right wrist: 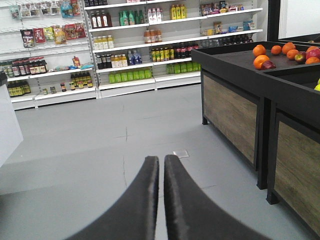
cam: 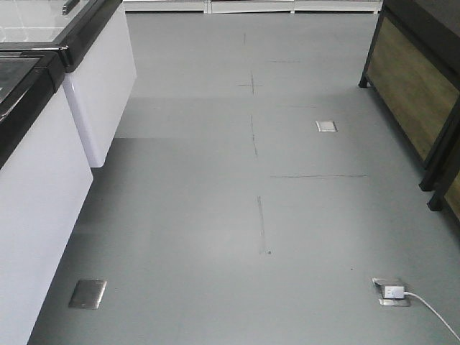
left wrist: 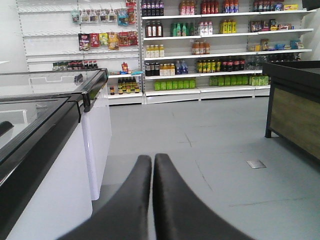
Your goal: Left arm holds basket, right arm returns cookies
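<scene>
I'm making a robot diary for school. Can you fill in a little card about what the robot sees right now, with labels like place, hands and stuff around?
place: shop aisle with a grey floor
hands: left gripper shut, holding nothing; right gripper shut, holding nothing
left side: white freezer chest with a black rim
right side: dark produce stand with oranges on top
far end: shelves full of bottles
on the floor: white plug with a cable
basket and cookies: not in any view
</scene>
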Controlling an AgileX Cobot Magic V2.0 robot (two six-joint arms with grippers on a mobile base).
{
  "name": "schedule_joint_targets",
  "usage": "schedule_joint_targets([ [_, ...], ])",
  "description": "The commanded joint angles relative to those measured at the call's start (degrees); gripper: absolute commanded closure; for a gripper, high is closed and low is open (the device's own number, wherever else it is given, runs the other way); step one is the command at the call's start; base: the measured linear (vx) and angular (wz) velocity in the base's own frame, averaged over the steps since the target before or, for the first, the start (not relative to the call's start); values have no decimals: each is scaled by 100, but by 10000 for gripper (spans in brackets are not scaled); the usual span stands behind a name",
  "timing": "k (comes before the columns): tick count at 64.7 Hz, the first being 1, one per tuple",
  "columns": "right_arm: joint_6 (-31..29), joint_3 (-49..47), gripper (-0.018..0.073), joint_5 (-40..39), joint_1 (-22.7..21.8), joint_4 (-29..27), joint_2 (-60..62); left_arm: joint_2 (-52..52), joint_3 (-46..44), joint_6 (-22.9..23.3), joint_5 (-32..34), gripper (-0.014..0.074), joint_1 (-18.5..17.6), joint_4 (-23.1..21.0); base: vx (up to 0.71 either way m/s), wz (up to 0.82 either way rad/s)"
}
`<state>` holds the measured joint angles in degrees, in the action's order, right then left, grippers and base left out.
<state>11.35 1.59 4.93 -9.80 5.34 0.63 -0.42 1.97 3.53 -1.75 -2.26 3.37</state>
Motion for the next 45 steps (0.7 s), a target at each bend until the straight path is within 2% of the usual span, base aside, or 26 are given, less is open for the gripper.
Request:
schedule_joint_targets([
  [1,-79,106,569,-412,-26,11,-61,-98,-175,22,413,602,6,-41,0,0],
  [20,-79,106,569,-412,-26,11,-61,-98,-175,32,425,602,6,-47,0,0],
  [27,-79,106,569,-412,-26,11,-61,-98,-175,346,619,602,6,-152,0,0],
  [39,-79,106,569,-412,-26,11,-61,-98,-175,732,1333,602,6,-198,0,0],
  [45,-79,106,569,-407,-26,11,-61,-98,-179,998,2018,602,6,-198,0,0],
])
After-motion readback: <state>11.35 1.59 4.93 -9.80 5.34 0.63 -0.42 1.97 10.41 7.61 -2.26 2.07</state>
